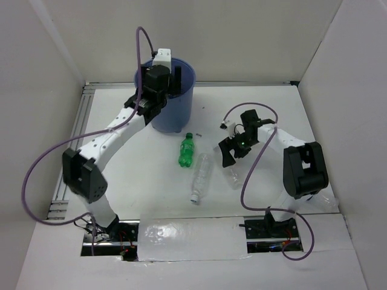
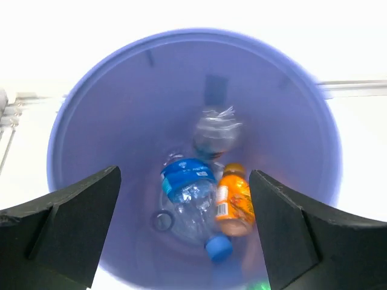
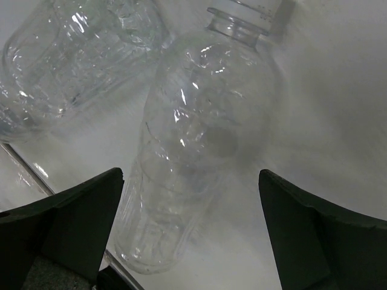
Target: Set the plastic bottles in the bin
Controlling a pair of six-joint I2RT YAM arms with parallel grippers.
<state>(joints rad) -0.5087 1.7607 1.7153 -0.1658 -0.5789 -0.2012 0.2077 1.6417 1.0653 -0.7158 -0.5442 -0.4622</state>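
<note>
Left arm (image 1: 115, 136) is stretched toward the far edge, left of centre. The left pincer (image 2: 184, 175) hangs over the bin (image 1: 181, 106), pointing nearly level, fingers apart, nothing gripped. Inside the bin are the blue-label bottle (image 2: 187, 193), orange bottle (image 2: 234, 202) and dark-label bottle (image 2: 216, 133).

Right arm (image 1: 302, 166) is folded at the elbow. The right pincer (image 3: 190, 175) aims down mid-tabletop (image 1: 290, 109), fingers apart, straddling a clear bottle (image 3: 199, 151). A second clear bottle (image 1: 201, 177) and the green bottle (image 1: 187, 150) lie just left of it.
</note>
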